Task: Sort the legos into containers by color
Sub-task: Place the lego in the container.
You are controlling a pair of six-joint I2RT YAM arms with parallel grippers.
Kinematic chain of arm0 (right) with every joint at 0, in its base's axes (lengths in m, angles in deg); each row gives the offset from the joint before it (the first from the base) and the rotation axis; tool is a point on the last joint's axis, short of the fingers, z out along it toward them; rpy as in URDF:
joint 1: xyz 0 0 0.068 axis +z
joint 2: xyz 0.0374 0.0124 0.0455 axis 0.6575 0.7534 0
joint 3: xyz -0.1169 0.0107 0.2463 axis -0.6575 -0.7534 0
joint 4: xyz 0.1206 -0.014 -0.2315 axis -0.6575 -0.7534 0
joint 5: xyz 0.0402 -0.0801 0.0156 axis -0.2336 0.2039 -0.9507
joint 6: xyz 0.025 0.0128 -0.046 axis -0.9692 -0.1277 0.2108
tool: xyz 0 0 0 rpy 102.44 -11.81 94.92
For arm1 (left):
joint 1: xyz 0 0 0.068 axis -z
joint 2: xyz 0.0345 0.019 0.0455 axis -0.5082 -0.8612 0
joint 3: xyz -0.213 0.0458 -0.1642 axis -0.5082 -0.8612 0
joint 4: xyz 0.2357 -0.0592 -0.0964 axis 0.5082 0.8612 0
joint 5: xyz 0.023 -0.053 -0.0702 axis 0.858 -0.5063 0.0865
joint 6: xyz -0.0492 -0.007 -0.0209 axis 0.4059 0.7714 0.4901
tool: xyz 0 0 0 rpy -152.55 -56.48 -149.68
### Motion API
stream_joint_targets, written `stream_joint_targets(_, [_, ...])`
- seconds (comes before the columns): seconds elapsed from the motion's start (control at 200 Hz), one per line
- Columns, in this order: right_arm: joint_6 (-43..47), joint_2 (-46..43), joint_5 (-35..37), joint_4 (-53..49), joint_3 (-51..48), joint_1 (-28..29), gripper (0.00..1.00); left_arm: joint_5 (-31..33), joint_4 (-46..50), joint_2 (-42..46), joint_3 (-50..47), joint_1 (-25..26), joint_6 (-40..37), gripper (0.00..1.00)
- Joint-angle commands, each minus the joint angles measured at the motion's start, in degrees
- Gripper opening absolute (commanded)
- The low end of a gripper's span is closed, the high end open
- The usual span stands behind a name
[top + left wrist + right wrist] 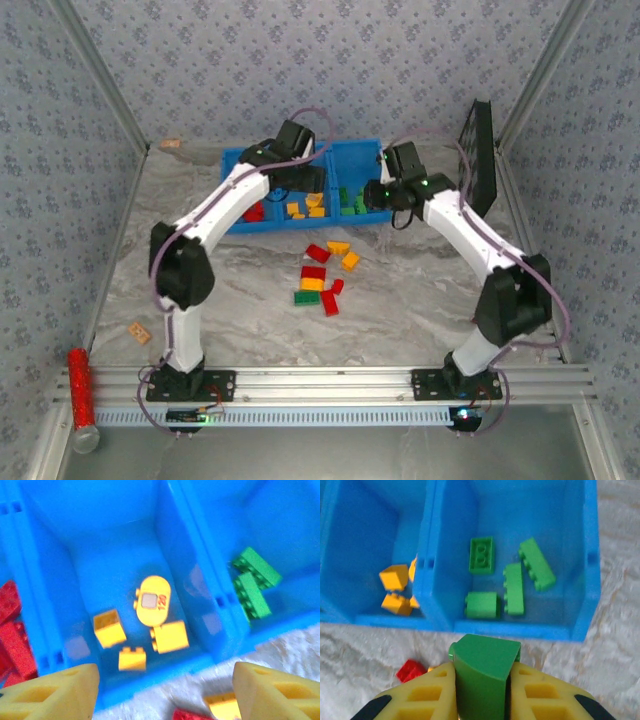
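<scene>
The blue containers [268,226] stand at the back centre as three joined bins. My left gripper [165,690] hangs open over the middle bin's front wall with nothing between its yellow fingers [55,695]. Several yellow legos [170,636] lie in that bin, red ones [10,630] in the left bin and green ones [252,582] in the right bin. My right gripper [482,667] is shut on a green lego [482,680], just in front of the right bin [510,629], which holds several green legos [512,587]. Loose red, yellow and green legos [322,275] lie on the table.
A black perforated panel [480,155] leans at the back right. A small tan block [139,331] lies at the left and a red cylinder [78,390] rests on the near rail. A red lego [411,670] sits on the table beside my right gripper.
</scene>
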Motion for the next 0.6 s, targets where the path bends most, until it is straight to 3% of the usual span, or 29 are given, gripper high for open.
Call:
stream_joint_targets(0.0, [4.15, 7.08, 1.15, 0.80, 6.78, -1.16, 0.23, 1.02, 4.22, 7.54, -8.20, 4.32, 5.67, 0.70])
stream_joint_targets(0.08, [5.22, 12.12, 1.02, 1.42, 11.86, -1.36, 0.23, 1.04, 3.72, 12.07, -15.28, 8.13, 11.52, 0.70])
stream_joint_targets(0.19, [5.91, 18.13, 1.92, 0.92, 17.55, -0.96, 0.24, 5.69, 0.91, 16.26, -24.52, 15.21, 19.03, 0.69])
stream_joint_targets(0.36, [6.74, 24.27, 3.11, 0.37, 20.88, -0.48, 0.24, 8.07, 0.63, 16.19, -30.12, 23.89, 29.54, 0.68])
stream_joint_targets(0.595, [9.65, 29.29, 4.16, 1.75, 22.10, 0.11, 0.28, 4.20, 1.76, 12.89, -32.98, 28.51, 37.55, 0.68])
